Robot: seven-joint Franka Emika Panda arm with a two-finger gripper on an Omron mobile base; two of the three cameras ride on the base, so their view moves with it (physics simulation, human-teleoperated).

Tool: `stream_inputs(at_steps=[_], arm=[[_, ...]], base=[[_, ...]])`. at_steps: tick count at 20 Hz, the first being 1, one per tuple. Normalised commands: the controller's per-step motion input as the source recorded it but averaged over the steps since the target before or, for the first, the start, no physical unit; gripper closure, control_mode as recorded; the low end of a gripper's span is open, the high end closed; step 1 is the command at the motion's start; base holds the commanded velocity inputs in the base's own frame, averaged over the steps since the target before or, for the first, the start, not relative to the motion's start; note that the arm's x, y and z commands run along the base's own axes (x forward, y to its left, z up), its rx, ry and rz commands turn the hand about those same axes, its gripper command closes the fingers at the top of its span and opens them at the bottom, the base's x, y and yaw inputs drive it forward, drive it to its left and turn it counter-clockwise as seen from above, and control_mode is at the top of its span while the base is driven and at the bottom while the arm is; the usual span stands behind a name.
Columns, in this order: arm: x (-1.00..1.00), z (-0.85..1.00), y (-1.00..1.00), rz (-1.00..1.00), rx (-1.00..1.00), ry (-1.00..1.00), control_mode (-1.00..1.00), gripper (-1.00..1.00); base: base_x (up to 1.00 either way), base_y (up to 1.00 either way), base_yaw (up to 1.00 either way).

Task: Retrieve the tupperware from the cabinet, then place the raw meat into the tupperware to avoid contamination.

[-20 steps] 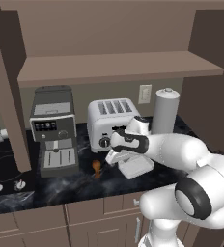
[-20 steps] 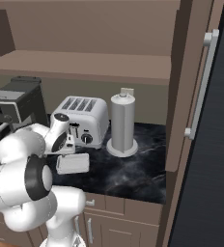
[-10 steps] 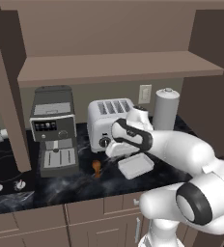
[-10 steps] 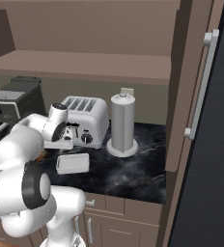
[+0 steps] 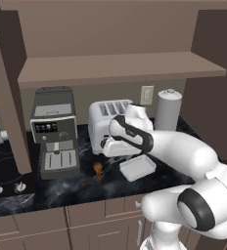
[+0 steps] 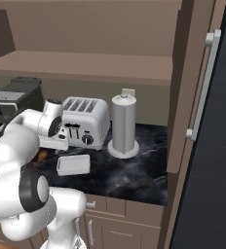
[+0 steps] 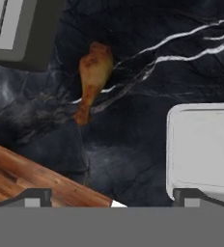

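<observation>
The tupperware [image 5: 138, 167], a shallow white rectangular container, sits on the dark marble counter in front of the toaster; it also appears in the right base view [image 6: 73, 164] and at the right of the hand view [image 7: 205, 149]. To its left on the counter lies the raw meat [image 5: 98, 169] [image 6: 41, 156], an orange-brown drumstick [image 7: 92, 79]. My gripper [image 7: 113, 198] hangs open and empty above the counter between the two, its hand low in front of the toaster [image 5: 114, 147] [image 6: 54, 142]. The cabinet [image 5: 120, 68] stands open overhead, its shelf bare.
A silver toaster [image 5: 108, 122] is right behind the hand, a coffee machine [image 5: 54, 132] to its left and a tall grey cylinder [image 5: 168, 108] to its right. The open cabinet door [image 6: 197, 97] juts out on the right. The wooden counter front [image 7: 32, 178] lies near the gripper.
My hand has swung left from above the tupperware toward the raw meat, staying open. The tupperware and the meat have stayed in place.
</observation>
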Motion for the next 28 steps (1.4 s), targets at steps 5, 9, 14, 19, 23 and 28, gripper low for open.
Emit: stream_inputs(at_steps=[5, 9, 14, 19, 23, 28], arm=[[-0.13, 0.04, 0.23, -0.11, 0.00, 0.08, -1.00, -1.00], [-0.05, 0.00, 0.23, -0.11, 0.00, 0.05, -1.00, -1.00], [0.00, 0.00, 0.20, -0.11, 0.00, 0.01, -1.00, -1.00], [0.00, 0.00, 0.14, -0.10, -0.02, 0.00, -1.00, -1.00], [0.00, 0.00, 0.11, -0.11, -0.08, 0.00, -1.00, -1.00], [0.00, -0.06, 0.12, -0.11, -0.10, -0.02, -1.00, -1.00]], base=[[0.00, 0.00, 0.00], [0.00, 0.00, 0.00], [0.00, 0.00, 0.00], [0.00, 0.00, 0.00], [0.00, 0.00, 0.00], [0.00, 0.00, 0.00]])
